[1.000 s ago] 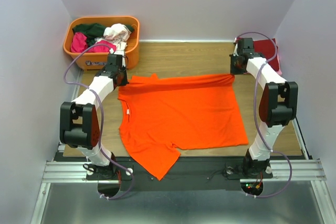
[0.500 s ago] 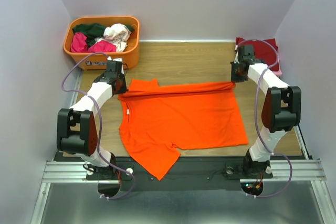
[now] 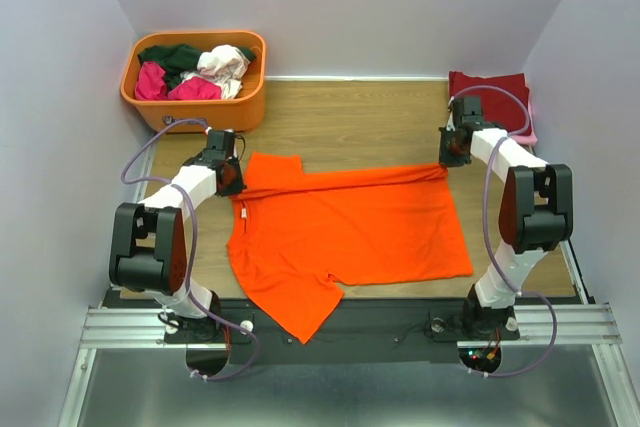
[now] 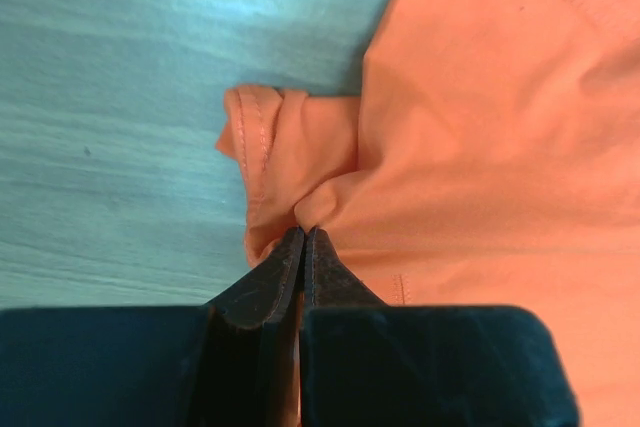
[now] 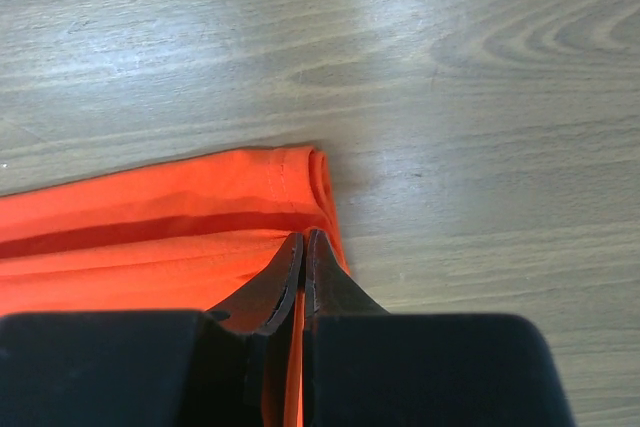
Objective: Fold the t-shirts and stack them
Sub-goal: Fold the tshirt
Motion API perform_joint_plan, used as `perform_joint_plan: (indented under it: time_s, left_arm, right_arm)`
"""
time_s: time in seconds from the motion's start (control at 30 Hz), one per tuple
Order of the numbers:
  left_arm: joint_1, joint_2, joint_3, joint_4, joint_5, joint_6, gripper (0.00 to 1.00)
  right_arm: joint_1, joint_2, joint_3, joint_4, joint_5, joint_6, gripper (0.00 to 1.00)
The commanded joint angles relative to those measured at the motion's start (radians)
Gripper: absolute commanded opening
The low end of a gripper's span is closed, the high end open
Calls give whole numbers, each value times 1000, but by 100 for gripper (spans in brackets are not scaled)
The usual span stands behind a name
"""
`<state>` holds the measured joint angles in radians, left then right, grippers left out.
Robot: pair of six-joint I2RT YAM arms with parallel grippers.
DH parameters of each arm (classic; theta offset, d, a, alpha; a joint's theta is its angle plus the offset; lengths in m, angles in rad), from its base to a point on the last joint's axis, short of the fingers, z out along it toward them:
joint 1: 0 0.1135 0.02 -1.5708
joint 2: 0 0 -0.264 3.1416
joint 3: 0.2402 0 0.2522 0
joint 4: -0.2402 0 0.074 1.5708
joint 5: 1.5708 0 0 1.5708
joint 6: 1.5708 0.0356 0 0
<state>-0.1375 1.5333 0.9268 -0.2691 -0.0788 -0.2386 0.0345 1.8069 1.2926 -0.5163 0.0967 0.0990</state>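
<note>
The left gripper [image 4: 303, 237] is pinching the bright orange cloth t-shirt [image 3: 350, 232]. Its two dark fingers are pressing tight together, and a little bunch of cloth is sticking out right at the tips. Just past those tips and off to one side, a small rolled hem is lying on the brown wooden table [image 3: 350, 112]. The right gripper [image 5: 303, 239] is squeezing the same shirt too, with its jaws closed on the corner where the edge is folded over into a thick band. Seen from above, both grippers are sitting low at the far edge of the shirt, one at each end, and the folded strip is stretching between them. The rest of the shirt is lying flat on the near side of the grippers, with one sleeve reaching over the near edge of the table. Beyond the left gripper, the round-cornered orange plastic tub [image 3: 252, 105] is holding a heap of shirts: a dark green shirt [image 3: 172, 55], a magenta shirt [image 3: 150, 80] and a whitish-pink shirt [image 3: 226, 63]. Beyond the right gripper and a bit to its right, a folded dark red t-shirt [image 3: 490, 89] is lying on the table. A pink shirt [image 3: 531, 134] seems to be peeking out from under it, though that bit is too small to be sure.
</note>
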Motion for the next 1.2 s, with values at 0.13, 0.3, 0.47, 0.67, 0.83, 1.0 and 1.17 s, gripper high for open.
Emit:
perform_joint_plan:
  time_s: [0.13,0.3,0.47,0.67,0.83,1.0,1.17]
  left_arm:
    - [4,-7,-52,31,1,-54,0]
    - [4,-21,-59,31,19,-73,5]
    - [4,-113,-88,22,65,-100,31]
    - [-1,-254,-109,8,145,-110,65]
    - [-7,-292,-72,8,96,-103,66]
    - [-8,-268,-59,22,88,-103,77]
    - [-8,-200,6,54,28,-51,86]
  right_arm:
    - [-15,9,-26,73,46,16,1]
    - [-15,-4,-46,78,34,24,9]
    - [-15,-84,-102,76,-32,50,34]
    - [-5,-207,-148,76,-189,123,49]
    - [19,-163,-76,76,-221,154,49]
    - [59,-51,37,76,-213,171,49]
    - [114,26,109,79,-229,194,49]
